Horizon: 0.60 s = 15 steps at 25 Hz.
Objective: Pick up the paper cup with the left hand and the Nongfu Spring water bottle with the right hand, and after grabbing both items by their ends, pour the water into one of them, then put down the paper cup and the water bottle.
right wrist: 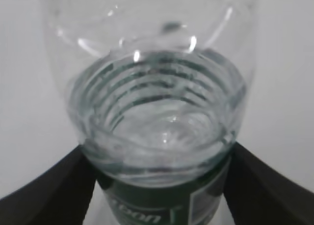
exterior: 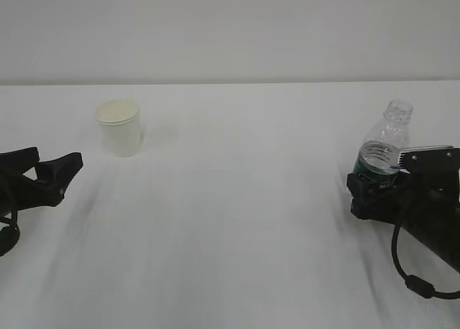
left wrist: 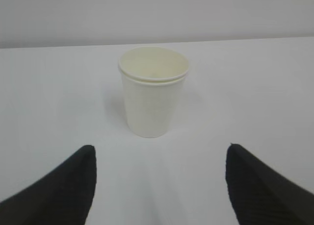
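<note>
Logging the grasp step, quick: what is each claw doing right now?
Left claw: open, empty, paper cup ahead of it.
Right claw: open around the water bottle; a firm grip cannot be told.

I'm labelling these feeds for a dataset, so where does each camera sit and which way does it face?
Exterior: in front of the table, angled down toward the back wall; sees the paper cup, the water bottle and both arms.
Left wrist: low behind the left claw, facing the upright cup; both fingers show, spread wide.
Right wrist: close behind the right claw, facing the bottle between its fingers.
Shared: exterior and left wrist both show the cup; exterior and right wrist the bottle.
</note>
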Each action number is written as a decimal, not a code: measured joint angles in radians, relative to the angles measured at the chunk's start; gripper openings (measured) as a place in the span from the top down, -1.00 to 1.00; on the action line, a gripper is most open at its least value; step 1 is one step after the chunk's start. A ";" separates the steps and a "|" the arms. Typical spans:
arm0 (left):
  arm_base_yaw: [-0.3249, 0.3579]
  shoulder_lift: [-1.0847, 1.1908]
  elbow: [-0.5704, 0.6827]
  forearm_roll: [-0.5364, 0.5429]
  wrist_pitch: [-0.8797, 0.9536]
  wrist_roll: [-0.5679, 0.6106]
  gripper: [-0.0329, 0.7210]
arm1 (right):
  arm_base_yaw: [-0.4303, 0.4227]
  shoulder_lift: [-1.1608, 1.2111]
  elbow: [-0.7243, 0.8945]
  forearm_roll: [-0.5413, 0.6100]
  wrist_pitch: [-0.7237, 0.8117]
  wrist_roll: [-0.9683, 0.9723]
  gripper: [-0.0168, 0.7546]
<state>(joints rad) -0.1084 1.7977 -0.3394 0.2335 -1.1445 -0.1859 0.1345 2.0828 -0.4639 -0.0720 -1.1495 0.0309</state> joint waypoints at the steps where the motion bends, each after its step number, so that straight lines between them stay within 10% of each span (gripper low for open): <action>1: 0.000 0.000 0.000 0.000 0.000 0.000 -0.65 | 0.000 0.000 -0.006 0.000 0.000 0.000 -0.57; 15: 0.000 0.000 0.000 0.002 0.000 0.000 -0.64 | 0.000 0.009 -0.081 0.000 0.027 -0.004 -0.57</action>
<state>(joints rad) -0.1084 1.7977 -0.3394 0.2351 -1.1445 -0.1859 0.1345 2.0914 -0.5452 -0.0720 -1.1226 0.0271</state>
